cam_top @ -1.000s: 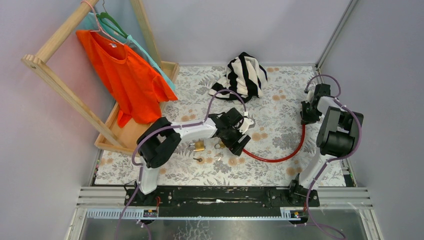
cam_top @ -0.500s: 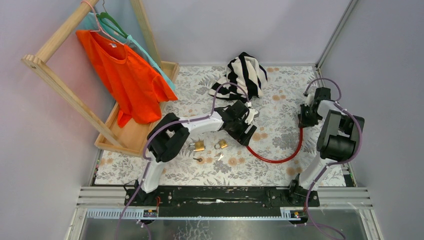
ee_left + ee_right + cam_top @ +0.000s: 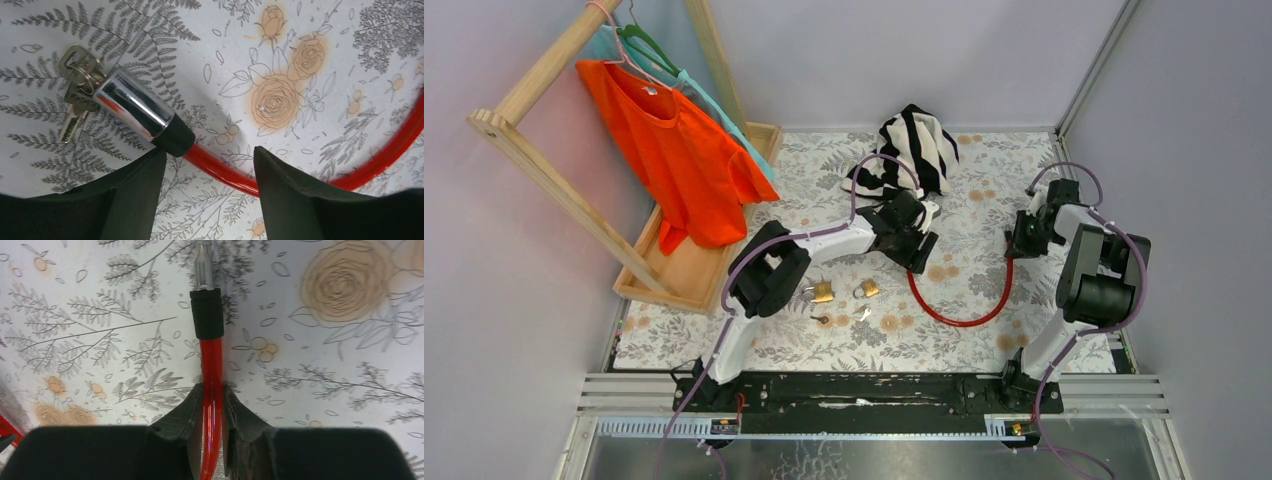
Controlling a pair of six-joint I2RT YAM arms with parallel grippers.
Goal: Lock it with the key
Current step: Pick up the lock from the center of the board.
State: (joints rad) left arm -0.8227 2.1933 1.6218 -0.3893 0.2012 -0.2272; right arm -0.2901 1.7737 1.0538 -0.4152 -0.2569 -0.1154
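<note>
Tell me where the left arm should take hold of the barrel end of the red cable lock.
Probably the black collar just behind the chrome barrel, coming straight down from above with the fingers across the red cable. It lies flat on the table, and the keys sit in the barrel's far end, so that end should stay free.

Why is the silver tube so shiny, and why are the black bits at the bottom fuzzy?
Left wrist view: the chrome lock barrel mirrors the light and a red streak; the left fingers sit close to the lens and blur. Right wrist view: right fingers soft too, red cable sharp.
</note>
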